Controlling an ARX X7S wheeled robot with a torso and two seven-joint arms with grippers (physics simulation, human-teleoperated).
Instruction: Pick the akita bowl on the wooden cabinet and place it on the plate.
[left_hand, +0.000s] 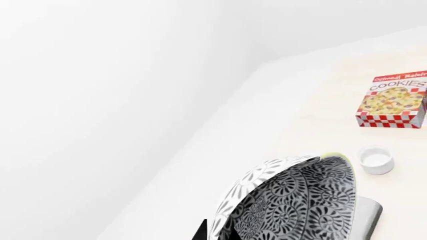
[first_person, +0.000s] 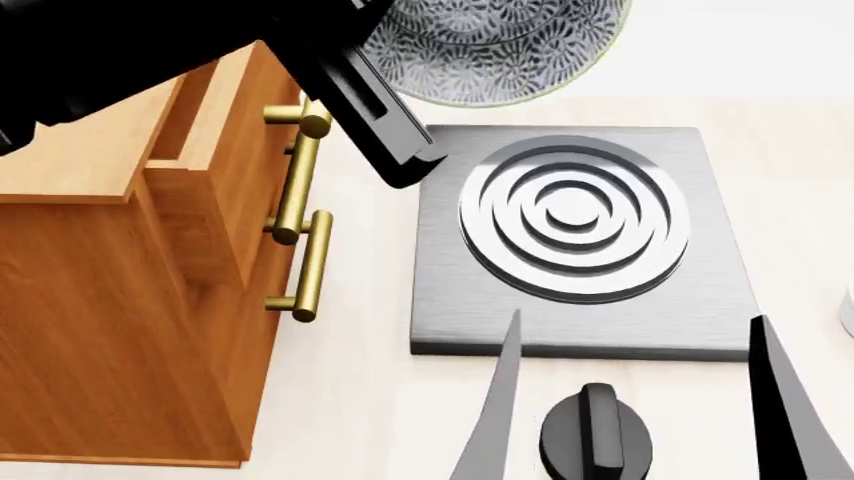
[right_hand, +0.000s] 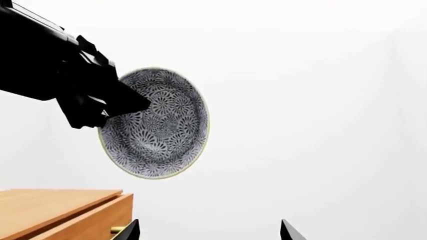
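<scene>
Above the stove plate (first_person: 577, 235), akita bowl (right_hand: 157, 125) clamped in left gripper (right_hand: 137, 102), clear of wooden cabinet (first_person: 127, 300), right gripper (first_person: 634, 400) fingers apart, empty.

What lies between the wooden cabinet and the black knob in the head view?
Only bare tabletop lies between the wooden cabinet and the black knob, in the head view.

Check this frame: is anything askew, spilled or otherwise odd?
The akita bowl is held by the left gripper in mid-air, tipped nearly on edge rather than level. Nothing looks spilled or damaged. The plate is not in view, only a stove burner beside the wooden cabinet.
</scene>
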